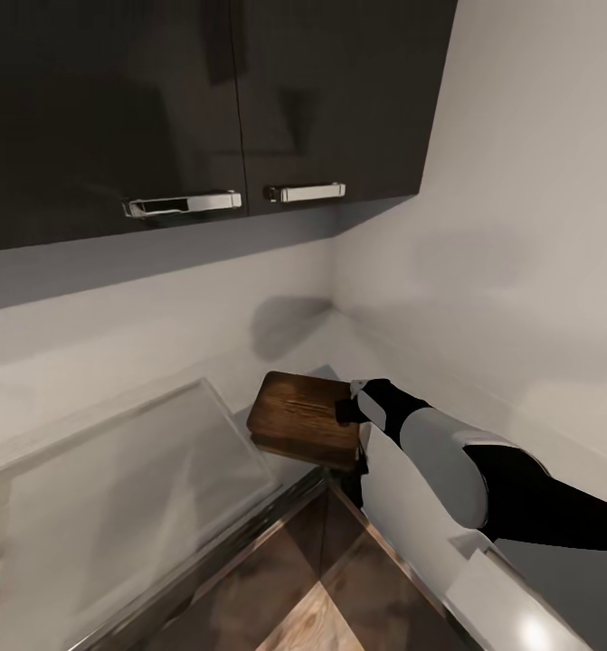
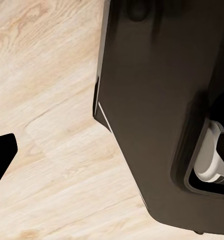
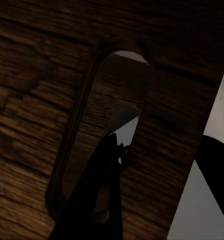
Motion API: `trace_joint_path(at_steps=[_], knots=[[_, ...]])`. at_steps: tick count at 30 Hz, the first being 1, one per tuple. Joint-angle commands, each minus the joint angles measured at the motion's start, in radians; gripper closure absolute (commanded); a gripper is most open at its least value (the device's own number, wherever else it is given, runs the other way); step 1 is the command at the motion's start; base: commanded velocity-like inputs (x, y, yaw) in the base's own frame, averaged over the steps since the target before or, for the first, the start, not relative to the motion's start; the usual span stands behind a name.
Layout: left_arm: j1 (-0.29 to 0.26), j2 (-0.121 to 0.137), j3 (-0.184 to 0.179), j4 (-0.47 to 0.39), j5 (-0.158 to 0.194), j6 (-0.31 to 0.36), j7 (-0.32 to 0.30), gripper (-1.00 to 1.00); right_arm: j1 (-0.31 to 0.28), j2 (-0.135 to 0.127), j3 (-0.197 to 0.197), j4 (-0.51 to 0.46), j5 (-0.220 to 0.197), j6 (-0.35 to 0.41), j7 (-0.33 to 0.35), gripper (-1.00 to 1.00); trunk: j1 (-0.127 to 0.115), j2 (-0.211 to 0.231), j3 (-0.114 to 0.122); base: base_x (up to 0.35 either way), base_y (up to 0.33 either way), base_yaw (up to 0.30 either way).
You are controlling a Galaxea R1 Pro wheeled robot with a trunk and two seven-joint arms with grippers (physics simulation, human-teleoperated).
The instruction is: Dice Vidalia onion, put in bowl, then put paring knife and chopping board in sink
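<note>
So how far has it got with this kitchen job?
It seems late in the job. The right gripper is at the right end of the chopping board, which looks raised off the countertop. Still left: getting the board into the sink. I can't tell about the onion or knife.

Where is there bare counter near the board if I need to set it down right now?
The widest bare patch of countertop lies right of the chopping board, along the right-hand wall. A smaller strip runs behind the board into the wall corner. It is crowded at the board's right edge, where the right gripper and forearm reach in.
</note>
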Motion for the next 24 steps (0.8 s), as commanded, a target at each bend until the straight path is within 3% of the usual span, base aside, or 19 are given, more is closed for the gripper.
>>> trace_joint_path(at_steps=[1, 24], knots=[[-0.001, 0.000, 0.004, 0.002, 0.002, -0.006, 0.000, -1.00, 0.000, 0.000, -0.009, -0.002, 0.003, 0.005, -0.005, 1.00, 0.001, -0.002, 0.000, 0.000, 0.000, 0.000], [-0.001, 0.000, 0.005, 0.001, 0.002, -0.013, -0.003, -1.00, 0.000, 0.000, -0.009, -0.002, 0.002, 0.005, -0.006, 1.00, 0.001, -0.002, 0.036, 0.000, 0.000, 0.000]])
